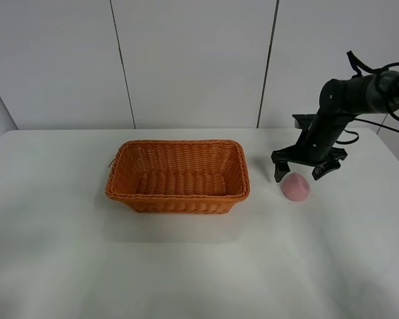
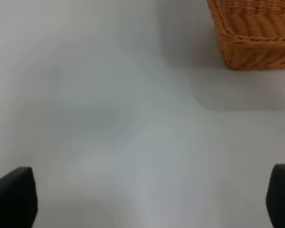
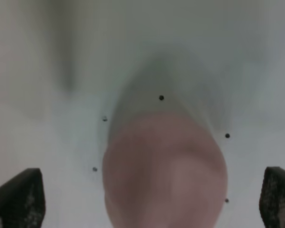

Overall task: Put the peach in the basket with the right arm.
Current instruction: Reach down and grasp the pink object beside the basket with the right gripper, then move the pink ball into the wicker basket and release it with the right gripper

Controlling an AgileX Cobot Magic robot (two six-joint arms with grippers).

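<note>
The pink peach (image 1: pixel 296 187) lies on the white table, a short way right of the orange-brown wicker basket (image 1: pixel 178 175). My right gripper (image 1: pixel 299 172) hangs open just above and behind the peach, one finger on each side, not touching it. In the right wrist view the peach (image 3: pixel 165 172) fills the middle between the two dark fingertips (image 3: pixel 19 199), blurred by closeness. The basket is empty. My left gripper (image 2: pixel 142 202) is open over bare table, and that view shows one corner of the basket (image 2: pixel 256 33). The left arm is out of sight in the high view.
The white table (image 1: pixel 186 266) stretches wide in front of the basket and to its left. A white panelled wall stands behind. The table's right edge runs close to the right arm (image 1: pixel 346 100).
</note>
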